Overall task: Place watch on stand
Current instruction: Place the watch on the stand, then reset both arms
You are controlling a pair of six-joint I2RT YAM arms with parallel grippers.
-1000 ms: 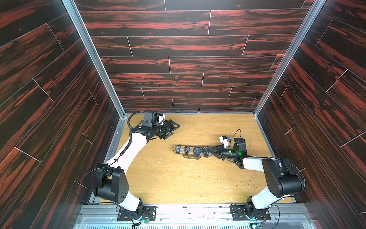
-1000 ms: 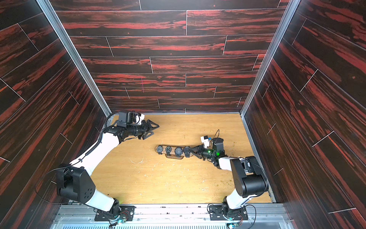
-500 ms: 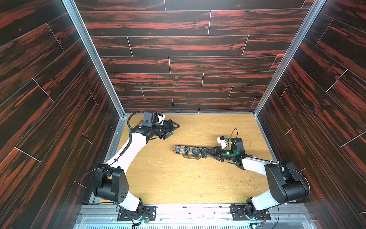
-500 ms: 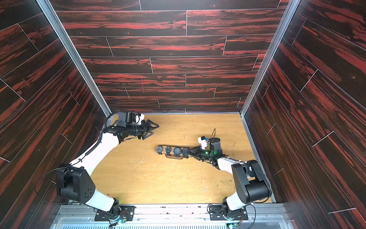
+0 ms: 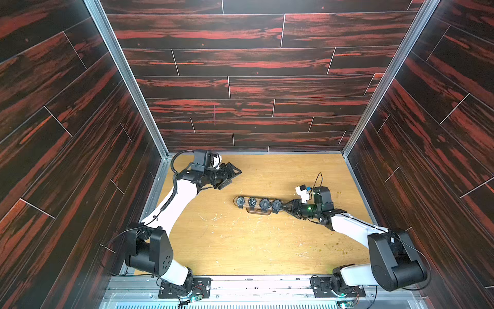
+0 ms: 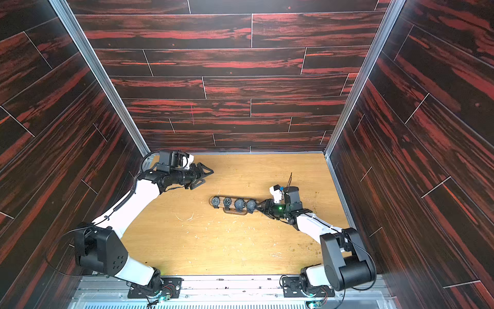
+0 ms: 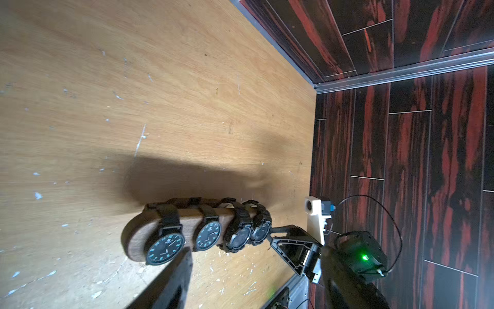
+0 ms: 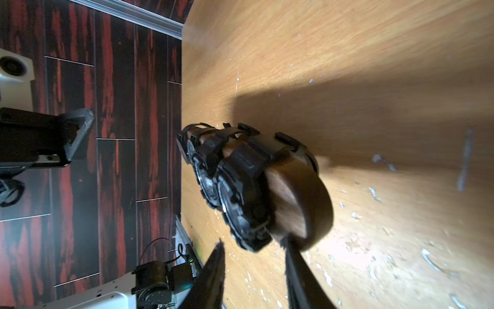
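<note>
The stand (image 5: 260,207) lies near the centre on the wooden table (image 5: 240,240) in both top views, its long dark bar running left to right over a smaller base. Four black watches are strapped around the bar in a row; the rightmost watch (image 5: 277,205) sits at the bar's right end. The right gripper (image 5: 287,207) is level with the bar, its tips just beside that last watch. In the right wrist view its two fingers (image 8: 213,273) stand apart with a clear gap between them, the watch (image 8: 246,203) and the rounded bar end (image 8: 299,203) just past the tips; nothing is clamped between them, though whether a tip touches the bar end is blurred. The left wrist view shows the same row of watches on the stand (image 7: 139,235), with the right gripper (image 7: 271,235) at the far end beside the last watch (image 7: 260,230). The left gripper (image 5: 232,176) hangs in the upper left part of the table, well apart from the stand, jaws spread wide and empty.
</note>
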